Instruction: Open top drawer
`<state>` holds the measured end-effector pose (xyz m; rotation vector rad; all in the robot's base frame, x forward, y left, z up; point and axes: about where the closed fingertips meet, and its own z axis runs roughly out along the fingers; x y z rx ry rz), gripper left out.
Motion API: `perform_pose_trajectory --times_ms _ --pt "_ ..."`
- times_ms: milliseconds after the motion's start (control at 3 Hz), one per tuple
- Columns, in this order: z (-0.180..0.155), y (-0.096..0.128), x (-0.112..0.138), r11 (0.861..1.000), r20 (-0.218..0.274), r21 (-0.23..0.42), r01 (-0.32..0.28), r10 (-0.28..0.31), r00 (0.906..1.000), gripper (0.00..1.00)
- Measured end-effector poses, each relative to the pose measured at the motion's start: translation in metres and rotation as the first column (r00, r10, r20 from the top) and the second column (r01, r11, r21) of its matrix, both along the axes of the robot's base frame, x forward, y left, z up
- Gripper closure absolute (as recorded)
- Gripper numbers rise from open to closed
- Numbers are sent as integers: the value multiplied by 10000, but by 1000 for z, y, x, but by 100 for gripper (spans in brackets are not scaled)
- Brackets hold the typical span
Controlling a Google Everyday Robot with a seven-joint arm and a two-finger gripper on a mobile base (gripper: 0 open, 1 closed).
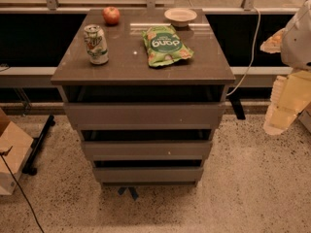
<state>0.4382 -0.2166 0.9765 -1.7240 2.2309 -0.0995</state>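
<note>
**Off to the right, my pincer waits clear of the drawer**

My pincer (281, 111) hangs beside the cabinet's right side, well apart from it. It is fully open. The top drawer (144, 114) sits directly under the countertop (214, 72), with a dark gap above its handleless front. I judge that gap is my place to hook and pull. The apple (111, 15), bowl (180, 16), can (96, 43) and green bag (165, 46) won't hinder that. The bag reads "dang", upside down to me; the can's lettering I cannot read.
</note>
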Motion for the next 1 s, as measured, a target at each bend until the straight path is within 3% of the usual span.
perform_pose_trajectory --times_ms 333,1000 --pt "0 0 0 10000 0 0 0 0 10000 0" --pt "-38 23 9 9977 684 658 154 -199 9975 0"
